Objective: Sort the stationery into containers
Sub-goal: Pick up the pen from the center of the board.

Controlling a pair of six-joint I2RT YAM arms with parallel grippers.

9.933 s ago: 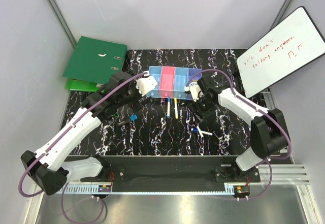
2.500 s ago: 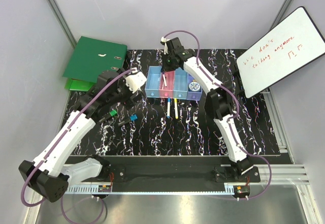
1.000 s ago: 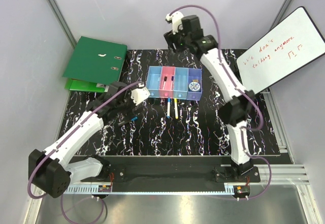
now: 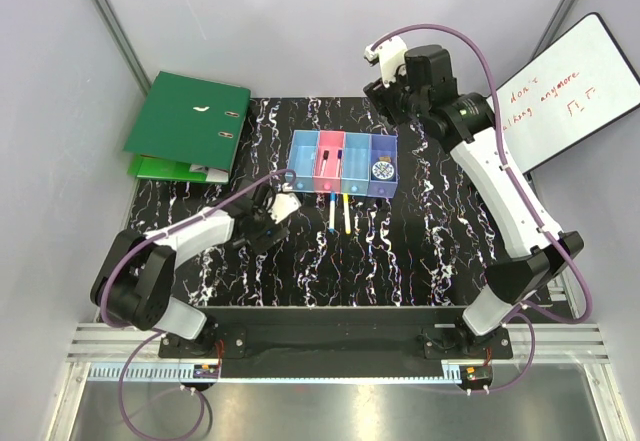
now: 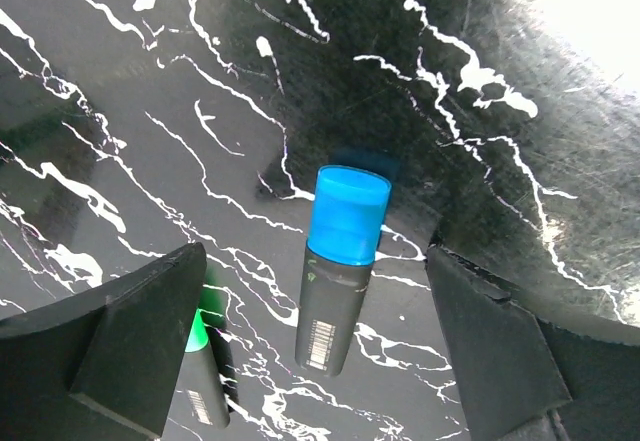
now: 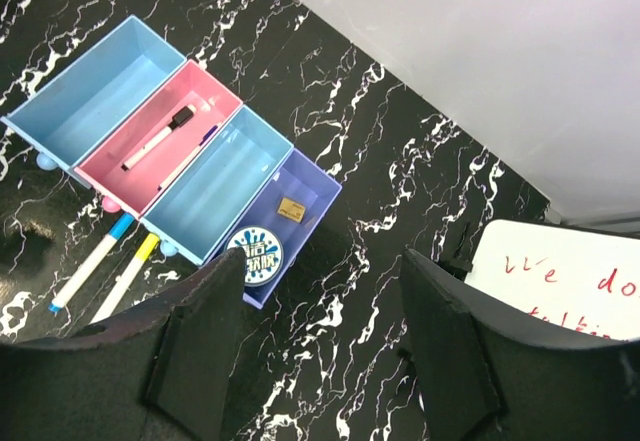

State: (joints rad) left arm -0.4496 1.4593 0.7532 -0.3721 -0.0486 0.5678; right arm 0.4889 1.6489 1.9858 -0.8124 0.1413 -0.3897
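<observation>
A black marker with a blue cap (image 5: 340, 271) lies on the table between the wide-apart fingers of my left gripper (image 5: 315, 261), which is open and low over it (image 4: 268, 223). A green-capped marker (image 5: 200, 361) lies partly behind the left finger. My right gripper (image 6: 322, 261) hangs open and empty, high behind the containers (image 4: 343, 164). The pink bin (image 6: 165, 146) holds a white pen (image 6: 157, 139). The violet bin (image 6: 300, 211) holds the blue-white disc (image 6: 254, 253). A blue-tipped pen (image 4: 331, 211) and a yellow pen (image 4: 346, 213) lie in front of the bins.
A green ring binder (image 4: 185, 121) lies at the back left. A whiteboard with red writing (image 4: 570, 91) leans at the back right. The two light blue bins (image 6: 95, 96) look bare inside.
My left gripper has come down and nearer, over the blue-capped marker. My right arm has risen high and moved toward the back, with its jaws unchanged.
</observation>
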